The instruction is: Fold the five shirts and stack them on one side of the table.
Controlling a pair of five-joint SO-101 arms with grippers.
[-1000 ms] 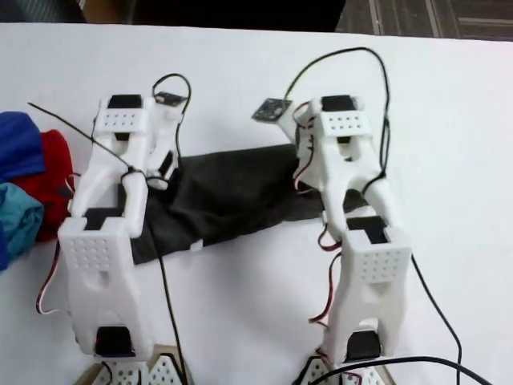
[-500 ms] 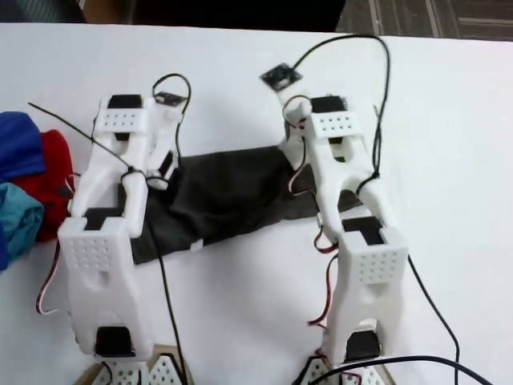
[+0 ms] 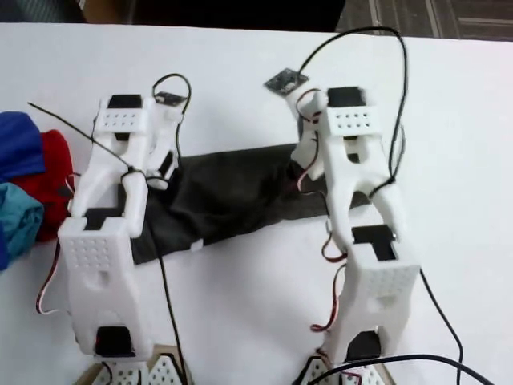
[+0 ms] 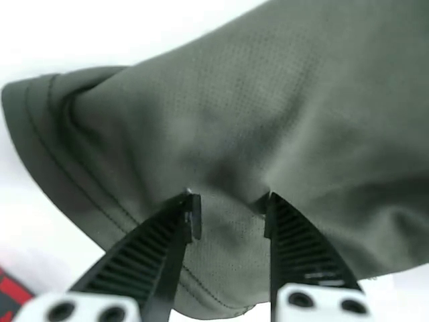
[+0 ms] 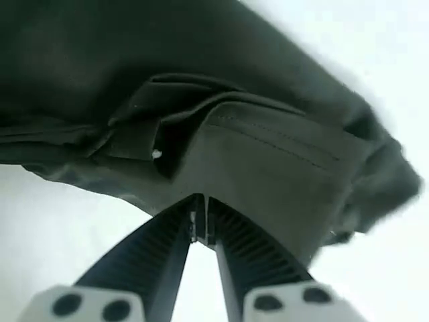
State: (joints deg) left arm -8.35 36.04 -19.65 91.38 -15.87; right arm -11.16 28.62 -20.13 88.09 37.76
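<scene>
One dark shirt [image 3: 232,196] lies mid tabletop [image 3: 240,72]. Left gripper [image 4: 228,211] presses it with its jaws apart; right gripper [image 5: 201,225] pinches its hem. Three more lie bunched at the left edge: blue shirt [image 3: 18,144], red shirt [image 3: 52,180], teal shirt [image 3: 20,216].

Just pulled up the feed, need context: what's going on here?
Both arms are on a dark shirt lying crumpled across the middle of the table. The left gripper has its jaws open, tips pressed into the cloth near a hem. The right gripper has its jaws shut on the shirt's edge at the other end. A blue shirt, red shirt and teal shirt sit bunched at the left arm's side. No folded stack yet.
</scene>
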